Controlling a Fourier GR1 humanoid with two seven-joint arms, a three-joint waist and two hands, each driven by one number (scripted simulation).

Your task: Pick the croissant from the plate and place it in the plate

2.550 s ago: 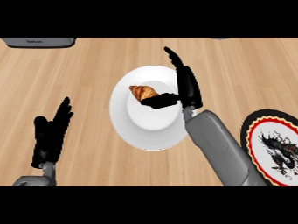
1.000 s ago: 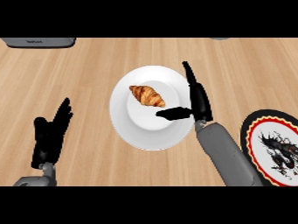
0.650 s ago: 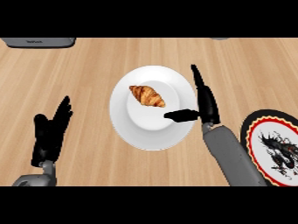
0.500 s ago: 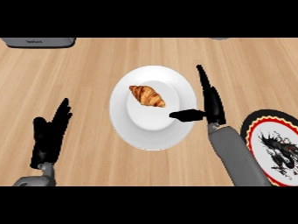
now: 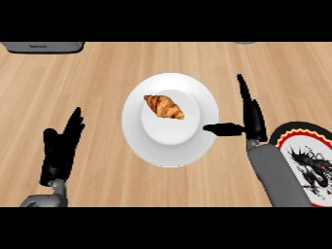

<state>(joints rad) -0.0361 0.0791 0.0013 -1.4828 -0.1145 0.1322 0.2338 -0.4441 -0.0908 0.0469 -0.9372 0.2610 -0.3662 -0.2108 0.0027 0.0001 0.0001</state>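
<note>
From my remote station, the head view looks steeply down on a wooden counter (image 5: 89, 78). At the centre of the frame sits a plain white plate (image 5: 171, 146), and on its upper half lies the croissant (image 5: 164, 106), golden brown, angled from upper left to lower right, resting in the plate's inner well with nothing touching it.

My right hand (image 5: 249, 119) stands just beside the white plate's right rim, centre right of the frame. Its fingers (image 5: 243, 90) are straight and point toward the top of the frame, while the thumb (image 5: 223, 129) sticks out to the left over the plate's right edge. The hand is spread wide and holds nothing; it is apart from the croissant, with bare plate between them. Its grey forearm runs down to the lower right.

My left hand (image 5: 59, 151) shows at the lower left of the frame, fingers up and relaxed, resting clear of the white plate and holding nothing.

At the lower right edge, partly behind the right forearm, lies a second plate (image 5: 313, 168) with a red, black and yellow rim and a dark figure on its white centre. In the upper left corner a grey object (image 5: 43, 46) is cut off by the frame; I cannot tell what it is.
</note>
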